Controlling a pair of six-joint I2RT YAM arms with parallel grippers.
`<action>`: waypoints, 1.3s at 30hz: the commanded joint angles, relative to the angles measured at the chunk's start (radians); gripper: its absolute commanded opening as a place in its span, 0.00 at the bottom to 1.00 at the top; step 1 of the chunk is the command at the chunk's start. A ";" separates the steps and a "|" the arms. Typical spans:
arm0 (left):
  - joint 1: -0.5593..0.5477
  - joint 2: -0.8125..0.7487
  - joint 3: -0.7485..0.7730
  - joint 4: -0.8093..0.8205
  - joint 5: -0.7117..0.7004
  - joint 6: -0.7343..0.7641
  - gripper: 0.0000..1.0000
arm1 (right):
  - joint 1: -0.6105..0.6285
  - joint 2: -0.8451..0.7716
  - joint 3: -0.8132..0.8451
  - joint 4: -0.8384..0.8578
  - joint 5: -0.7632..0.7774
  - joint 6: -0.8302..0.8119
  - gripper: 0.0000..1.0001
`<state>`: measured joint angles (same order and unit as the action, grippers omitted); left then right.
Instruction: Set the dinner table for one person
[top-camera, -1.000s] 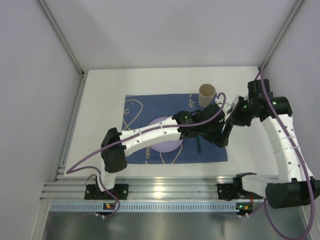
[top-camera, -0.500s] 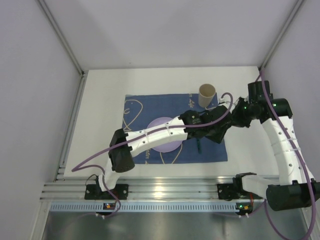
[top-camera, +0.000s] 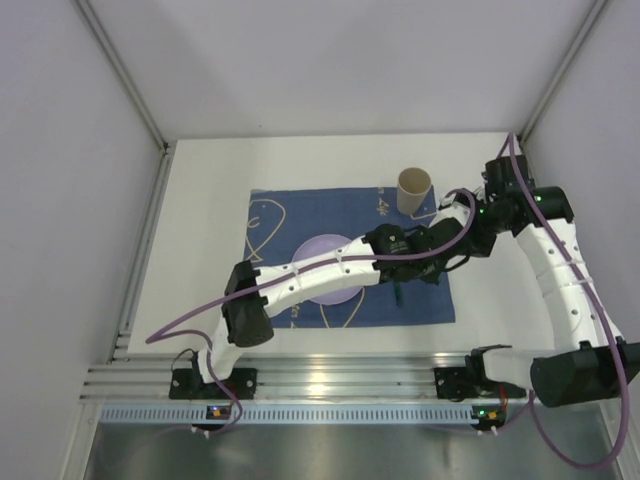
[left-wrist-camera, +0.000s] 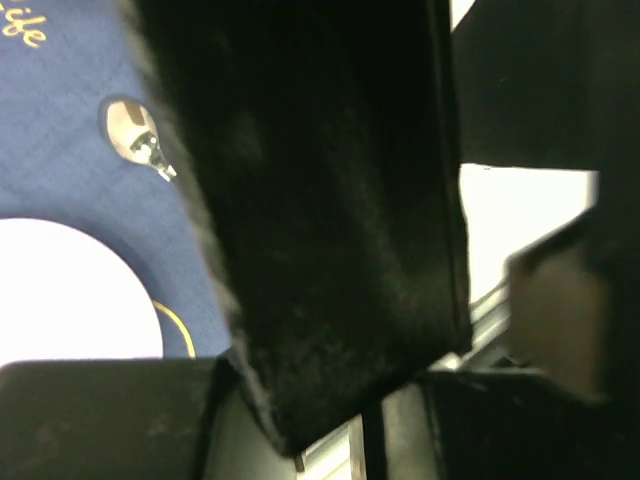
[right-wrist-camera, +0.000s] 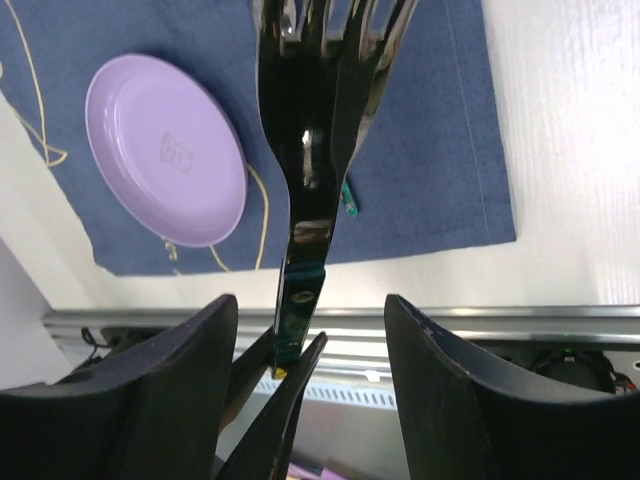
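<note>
A dark shiny fork (right-wrist-camera: 305, 150) hangs upright above the blue placemat (right-wrist-camera: 430, 130), tines away from the right wrist camera. My right gripper (right-wrist-camera: 312, 310) is open, its fingers standing apart on both sides of the handle. From below, the left gripper's fingers (right-wrist-camera: 290, 400) pinch the teal handle end. In the top view both grippers meet over the mat's right edge, left gripper (top-camera: 452, 255) beside right gripper (top-camera: 473, 242), above the white dinner table (top-camera: 210, 200). A purple plate (right-wrist-camera: 165, 150) lies on the mat. A dark blur fills most of the left wrist view.
A brown paper cup (top-camera: 414, 188) stands at the mat's far right corner. Another dark utensil (top-camera: 398, 291) lies on the mat right of the plate; its shiny bowl (left-wrist-camera: 132, 133) shows in the left wrist view. An aluminium rail (top-camera: 320, 378) runs along the near edge.
The left arm has barely moved and its gripper has shut on the fork's handle. The right gripper has opened around the fork and moved slightly left.
</note>
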<state>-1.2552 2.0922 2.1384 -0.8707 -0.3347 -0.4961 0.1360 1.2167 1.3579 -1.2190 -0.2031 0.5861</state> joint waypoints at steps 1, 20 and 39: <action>-0.009 -0.044 -0.047 0.025 -0.043 0.067 0.00 | 0.031 0.001 0.121 -0.063 -0.036 -0.041 0.61; 0.600 -0.888 -1.075 0.145 0.127 -0.092 0.00 | 0.039 -0.106 0.270 -0.086 0.093 -0.088 0.84; 0.889 -0.706 -1.345 0.414 0.499 0.044 0.00 | 0.053 -0.177 0.092 -0.070 0.085 -0.108 0.83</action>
<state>-0.3744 1.3663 0.7780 -0.5278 0.0994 -0.4812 0.1749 1.0634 1.4570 -1.3029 -0.1318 0.4965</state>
